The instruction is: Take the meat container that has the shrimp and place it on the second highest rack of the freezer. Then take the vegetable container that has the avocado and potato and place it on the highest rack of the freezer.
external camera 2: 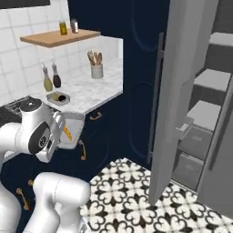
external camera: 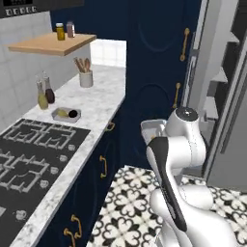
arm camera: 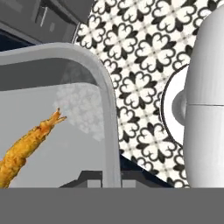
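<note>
Jaws clenched on rim of meat container (arm camera: 65, 109), held left of freezer (external camera 2: 182, 91). Tray looks light, stiff; loose shrimp (arm camera: 26, 146) may slide; keep level.

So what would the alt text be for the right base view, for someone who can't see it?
A white robot arm carries the meat container, a shallow grey tray with an orange shrimp, away from a marble counter where the vegetable container still sits. To the right the freezer stands open, door swung out, grey shelves showing.
</note>
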{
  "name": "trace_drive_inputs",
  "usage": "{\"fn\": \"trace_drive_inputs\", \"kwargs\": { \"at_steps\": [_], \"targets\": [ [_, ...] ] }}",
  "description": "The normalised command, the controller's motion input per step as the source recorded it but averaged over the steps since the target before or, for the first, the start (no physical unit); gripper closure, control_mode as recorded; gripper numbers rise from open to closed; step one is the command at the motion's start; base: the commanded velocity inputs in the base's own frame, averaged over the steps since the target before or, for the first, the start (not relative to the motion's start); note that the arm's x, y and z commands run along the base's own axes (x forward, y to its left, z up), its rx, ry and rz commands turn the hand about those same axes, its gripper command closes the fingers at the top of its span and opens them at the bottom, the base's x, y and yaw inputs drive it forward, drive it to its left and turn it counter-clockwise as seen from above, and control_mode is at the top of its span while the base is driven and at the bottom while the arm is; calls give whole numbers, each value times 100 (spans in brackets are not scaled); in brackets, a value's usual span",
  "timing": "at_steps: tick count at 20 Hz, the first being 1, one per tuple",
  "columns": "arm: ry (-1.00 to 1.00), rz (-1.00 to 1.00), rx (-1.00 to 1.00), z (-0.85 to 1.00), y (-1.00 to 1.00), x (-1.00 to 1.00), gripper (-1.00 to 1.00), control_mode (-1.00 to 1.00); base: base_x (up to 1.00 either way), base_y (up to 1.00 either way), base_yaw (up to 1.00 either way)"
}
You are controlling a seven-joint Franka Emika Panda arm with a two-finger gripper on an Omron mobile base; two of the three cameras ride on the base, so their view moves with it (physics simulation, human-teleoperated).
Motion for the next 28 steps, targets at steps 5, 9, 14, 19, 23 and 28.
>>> {"fn": "trace_drive_inputs", "kwargs": {
  "at_steps": [5,9,14,19,23,28],
  "targets": [
    [0,0,0,0,0,0,100,100,-100,7,-70],
    [0,0,0,0,0,0,100,100,-60,-34,-65],
    [0,0,0,0,0,0,100,100,2,-99,-42],
    [0,0,0,0,0,0,100,100,92,-72,-7],
    [0,0,0,0,0,0,100,100,100,-47,20],
    [0,0,0,0,0,0,100,100,77,-9,46]
  ]
}}
